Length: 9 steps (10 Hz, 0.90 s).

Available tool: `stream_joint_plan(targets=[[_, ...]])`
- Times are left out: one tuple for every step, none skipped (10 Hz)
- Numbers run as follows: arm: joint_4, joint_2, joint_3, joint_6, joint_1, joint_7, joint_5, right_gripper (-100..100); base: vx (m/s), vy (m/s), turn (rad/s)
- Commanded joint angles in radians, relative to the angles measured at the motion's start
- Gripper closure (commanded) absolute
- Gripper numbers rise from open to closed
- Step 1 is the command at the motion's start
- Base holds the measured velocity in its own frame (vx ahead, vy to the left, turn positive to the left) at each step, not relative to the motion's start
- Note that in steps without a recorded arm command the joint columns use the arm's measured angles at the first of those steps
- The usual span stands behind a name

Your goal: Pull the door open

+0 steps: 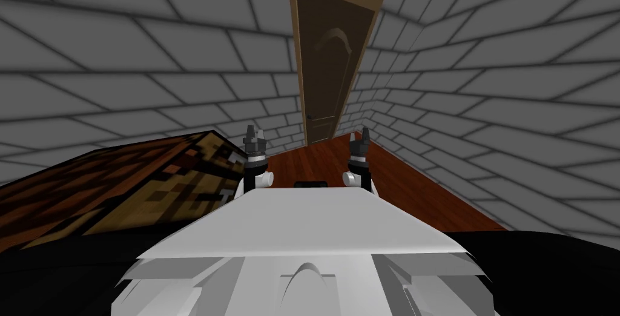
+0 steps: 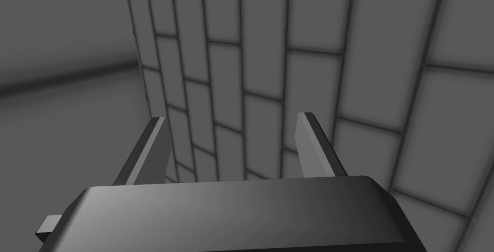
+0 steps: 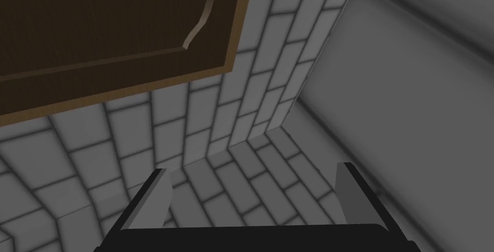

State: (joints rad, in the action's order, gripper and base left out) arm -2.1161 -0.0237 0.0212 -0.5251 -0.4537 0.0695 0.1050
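We faced the door [image 1: 327, 58] from afar.
The dark brown door sat shut in the grey brick wall [image 1: 181, 58] beyond the wooden floor [image 1: 399, 179]; our left gripper [image 1: 255, 132] and right gripper [image 1: 359, 134] pointed toward it, well apart from it, both with fingers spread.

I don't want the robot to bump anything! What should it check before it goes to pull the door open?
1. Door shut in its frame: ok.
2. Left hand open, holding nothing: ok.
3. Right hand open, holding nothing: ok.
4. Hands within reach of the door: not ok, it stands far off down the floor.
5. Handle found: cannot tell, there is a small dark spot at the door's edge.
6. Room beside the brown wooden furniture by the left arm: cannot tell.
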Motion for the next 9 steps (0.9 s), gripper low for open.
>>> stream_joint_plan(targets=[[0.03, -0.011, -0.006, 0.0, 0.014, -0.004, 0.004, -100, 0.081, -0.004, 0.087], [0.052, -0.017, -0.008, -0.002, 0.023, -0.006, 0.005, -100, 0.078, -0.013, 0.115], [0.078, -0.023, -0.011, -0.005, 0.034, -0.008, 0.007, -100, 0.089, -0.013, 0.109], [0.104, -0.029, -0.014, -0.007, 0.045, -0.01, 0.009, -100, 0.104, 0.0, 0.115], [0.129, -0.035, -0.017, -0.01, 0.056, -0.012, 0.011, -100, 0.099, -0.002, 0.116], [0.155, -0.041, -0.02, -0.013, 0.067, -0.014, 0.013, -100, 0.096, -0.011, 0.118], [0.181, -0.047, -0.023, -0.015, 0.078, -0.016, 0.015, -100, 0.096, -0.024, 0.103], [0.209, -0.053, -0.026, -0.018, 0.09, -0.018, 0.017, -100, 0.087, -0.024, 0.147], [0.238, -0.059, -0.03, -0.021, 0.102, -0.021, 0.019, -100, 0.084, -0.011, 0.138]])
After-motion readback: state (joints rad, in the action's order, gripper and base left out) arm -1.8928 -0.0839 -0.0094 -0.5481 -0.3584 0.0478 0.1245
